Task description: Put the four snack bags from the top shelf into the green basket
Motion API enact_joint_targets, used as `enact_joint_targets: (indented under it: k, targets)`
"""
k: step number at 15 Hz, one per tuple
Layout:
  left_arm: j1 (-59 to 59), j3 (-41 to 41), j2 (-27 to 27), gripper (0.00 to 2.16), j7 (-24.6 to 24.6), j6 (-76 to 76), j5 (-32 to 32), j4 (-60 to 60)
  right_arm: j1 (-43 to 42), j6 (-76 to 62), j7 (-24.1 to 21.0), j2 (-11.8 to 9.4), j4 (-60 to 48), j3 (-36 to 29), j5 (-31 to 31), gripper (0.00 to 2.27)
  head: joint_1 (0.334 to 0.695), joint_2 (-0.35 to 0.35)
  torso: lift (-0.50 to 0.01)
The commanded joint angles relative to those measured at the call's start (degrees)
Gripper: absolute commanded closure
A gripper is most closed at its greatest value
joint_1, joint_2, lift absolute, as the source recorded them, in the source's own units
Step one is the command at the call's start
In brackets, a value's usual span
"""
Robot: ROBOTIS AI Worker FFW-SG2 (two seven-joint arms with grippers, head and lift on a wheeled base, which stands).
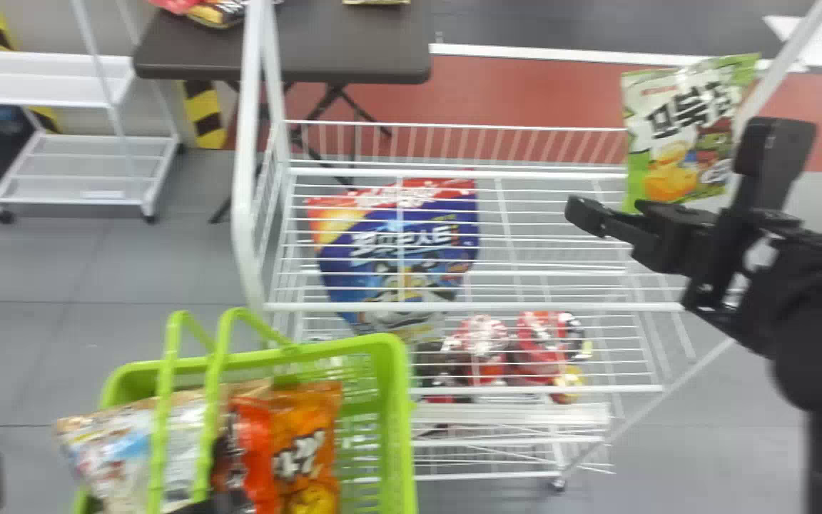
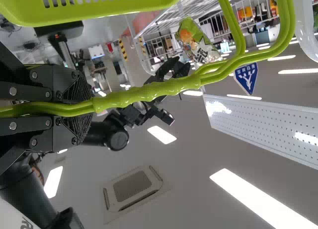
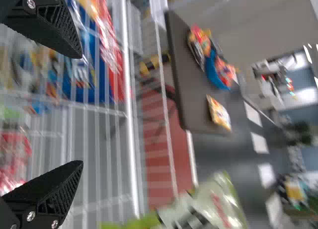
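Note:
In the head view my right gripper [image 1: 671, 182] is at the top shelf's right end, in front of a green-and-white snack bag [image 1: 675, 135]. The right wrist view shows the right gripper [image 3: 82, 110] open, nothing between its fingers, with that bag [image 3: 206, 206] beyond and off to one side. My left gripper [image 1: 200, 506] is at the head view's bottom edge. In the left wrist view the left gripper [image 2: 92, 107] is shut on the handles [image 2: 149, 91] of the green basket [image 1: 393, 371]. An orange bag [image 1: 311, 442] and a pale bag [image 1: 115, 442] lie in the basket.
Below the wires of the top shelf [image 1: 546, 285] lie a blue bag [image 1: 411, 257] and red packs [image 1: 539, 339]. White uprights frame the rack. Behind stands a dark table [image 1: 354, 50] with snacks, and a white cart [image 1: 83, 171] at the left.

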Motion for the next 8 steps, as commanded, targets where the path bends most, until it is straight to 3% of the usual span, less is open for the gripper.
enact_joint_targets:
  k: [1, 5, 8]
  targets:
    - [0.08, 0.17, 0.00, 2.15, -0.04, -0.01, 0.01, 0.09, -4.66, -9.37, -1.03, 0.03, 9.87, 0.11, 6.05, 0.05, 0.695, -0.185, 0.000]
    - [0.26, 0.44, 0.00, 2.15, -0.48, -0.01, 0.36, 0.62, -10.90, -14.64, -7.80, 0.03, 21.21, 0.55, 15.46, 0.05, 0.695, -0.260, 0.000]
    - [0.26, 0.88, 0.09, 2.15, -0.66, -0.18, 0.45, 1.06, -16.34, -15.70, -8.32, -0.23, 29.38, 1.43, 20.56, 0.05, 0.695, -0.295, 0.000]
